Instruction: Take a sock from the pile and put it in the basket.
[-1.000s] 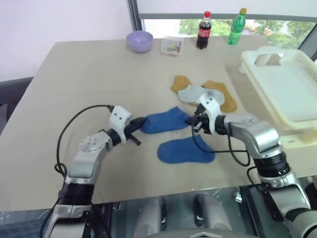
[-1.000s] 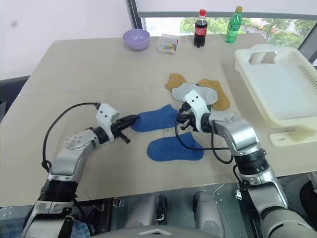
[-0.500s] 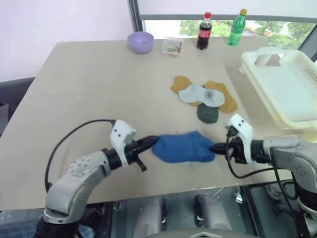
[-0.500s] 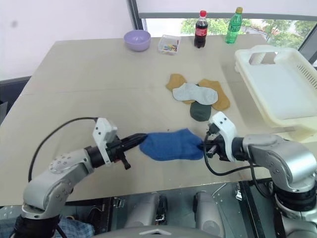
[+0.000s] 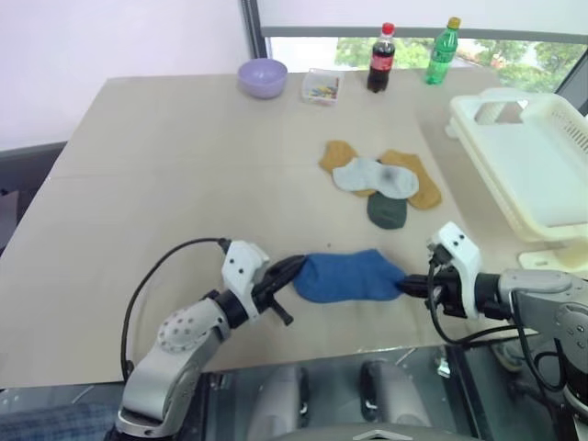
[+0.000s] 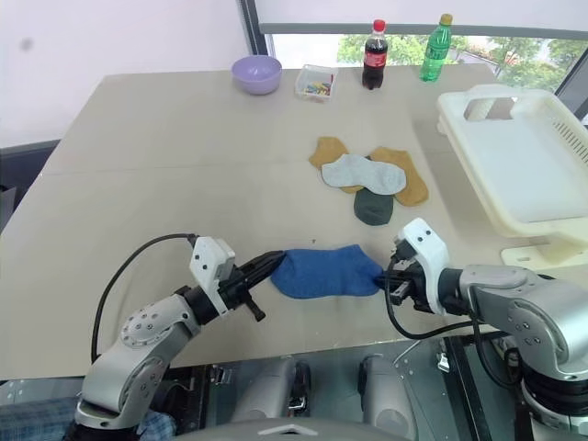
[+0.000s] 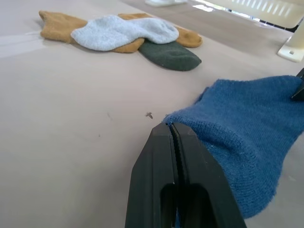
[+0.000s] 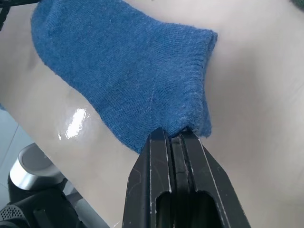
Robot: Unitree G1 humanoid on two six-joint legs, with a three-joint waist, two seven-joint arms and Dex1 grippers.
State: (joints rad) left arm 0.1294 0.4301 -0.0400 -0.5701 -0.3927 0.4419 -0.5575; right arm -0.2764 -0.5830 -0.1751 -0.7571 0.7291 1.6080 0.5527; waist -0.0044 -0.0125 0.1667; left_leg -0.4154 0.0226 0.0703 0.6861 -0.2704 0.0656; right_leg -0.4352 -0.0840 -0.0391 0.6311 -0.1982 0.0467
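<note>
Two grips hold one sock stretched just above the desk near its front edge. Our left gripper fingers pinch one end, right gripper fingers pinch the cuff. Next we open the right gripper to let go of its end, and leave the sock near the desk's front edge.

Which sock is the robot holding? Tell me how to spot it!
Look at the big beige table, then at its near edge in front of the robot. There a soft royal-blue fabric sock stretches between the left gripper and the right gripper, each pinching one end. The mustard-yellow, light grey and dark green socks in the small pile lie farther back, untouched.
</note>
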